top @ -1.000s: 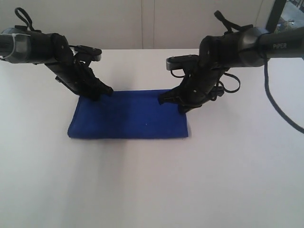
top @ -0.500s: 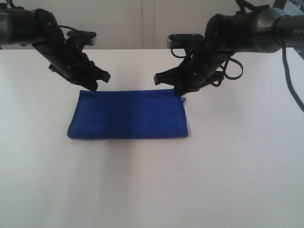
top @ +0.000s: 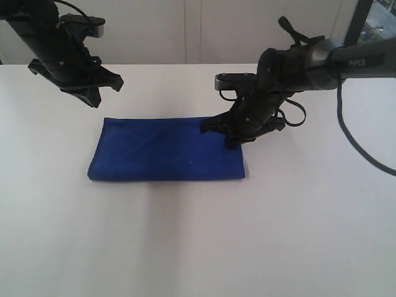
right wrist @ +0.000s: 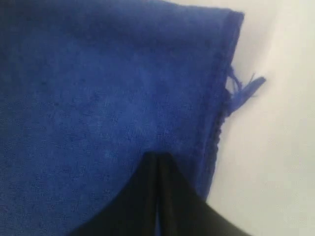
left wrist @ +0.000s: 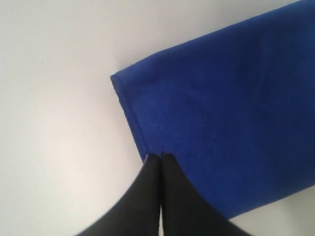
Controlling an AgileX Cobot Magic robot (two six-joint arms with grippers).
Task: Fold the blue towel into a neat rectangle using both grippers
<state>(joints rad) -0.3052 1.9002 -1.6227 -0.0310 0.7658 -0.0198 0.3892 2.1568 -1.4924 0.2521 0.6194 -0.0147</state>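
The blue towel lies flat on the white table as a folded long rectangle. My left gripper hangs in the air behind and to the left of the towel's far left corner, shut and empty. In the left wrist view its closed fingertips show below that corner, over the towel's left edge. My right gripper is low at the towel's far right corner. In the right wrist view it is shut over the cloth, with nothing between the fingers, beside a loose thread.
The white table spreads wide around the towel. Black cables trail from the right arm along the right side. A pale wall stands behind the table's far edge.
My left gripper has lifted off the towel's far left corner and drawn back up and to the left. My right gripper rose, then came back down onto the far right corner.
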